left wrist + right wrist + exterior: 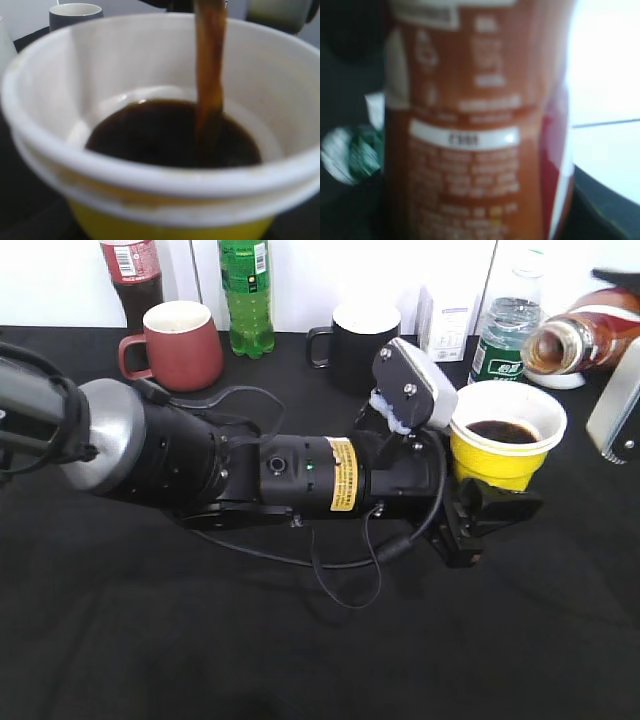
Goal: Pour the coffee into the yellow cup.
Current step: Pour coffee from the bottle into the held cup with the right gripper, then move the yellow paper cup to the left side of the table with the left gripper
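Yellow cup clamped in left end effector, tilted coffee bottle clamped in right, above-right.

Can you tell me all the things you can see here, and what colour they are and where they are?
yellow cup: one, yellow with a white inside, right of middle, held off the table, dark coffee pooled in it.
coffee bottle: one, clear with an orange-red label, tipped above the cup at top right, cap off.
coffee stream: one, brown, falling into the cup.
maroon mug: one, back left.
black mug: one, back middle.
cola bottle: one, dark with a red label, far back left.
green bottle: one, back, between the mugs.
water bottle: one, clear with a green label, behind the cup.
white carton: one, back right.
table: black cloth.
left gripper: black, holding the cup.
right gripper: pale, right edge, holding the coffee bottle.
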`<action>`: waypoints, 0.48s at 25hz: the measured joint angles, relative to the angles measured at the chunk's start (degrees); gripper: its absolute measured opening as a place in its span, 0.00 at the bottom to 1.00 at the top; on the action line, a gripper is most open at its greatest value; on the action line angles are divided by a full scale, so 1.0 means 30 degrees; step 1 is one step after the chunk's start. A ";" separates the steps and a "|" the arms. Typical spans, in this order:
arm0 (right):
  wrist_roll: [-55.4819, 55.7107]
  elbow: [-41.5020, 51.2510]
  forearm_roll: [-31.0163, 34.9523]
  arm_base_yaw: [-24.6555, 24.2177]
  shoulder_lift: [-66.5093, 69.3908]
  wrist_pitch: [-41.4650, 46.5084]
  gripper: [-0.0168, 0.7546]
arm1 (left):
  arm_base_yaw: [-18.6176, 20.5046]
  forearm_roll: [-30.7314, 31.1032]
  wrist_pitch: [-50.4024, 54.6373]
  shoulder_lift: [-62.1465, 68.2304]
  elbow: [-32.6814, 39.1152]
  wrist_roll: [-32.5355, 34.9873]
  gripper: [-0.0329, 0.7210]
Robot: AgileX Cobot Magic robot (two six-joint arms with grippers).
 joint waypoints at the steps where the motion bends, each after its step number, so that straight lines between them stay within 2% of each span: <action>1: 0.1526 0.0000 -0.0442 0.0000 0.0000 0.0000 0.71 | 0.0000 0.0000 -0.0078 0.0000 0.0000 0.0000 0.64; 2: 0.3255 0.0000 -0.0581 0.0000 0.0000 0.0000 0.71 | 0.0000 0.0000 -0.0118 0.0000 0.0000 0.0000 0.64; 5: 1.1576 0.0000 -0.0541 0.0000 0.0000 0.0000 0.71 | 0.0207 0.0000 0.0034 0.0000 0.0000 0.0000 0.64; 8: 1.9480 0.0000 -0.0522 0.0000 0.0000 0.0019 0.71 | 0.1312 0.0396 0.0057 0.0000 0.0000 0.0000 0.64; 12: 2.1137 0.0000 -0.0502 0.0000 0.0000 0.0077 0.71 | 0.3181 0.1150 0.0195 -0.0015 0.0000 0.0000 0.64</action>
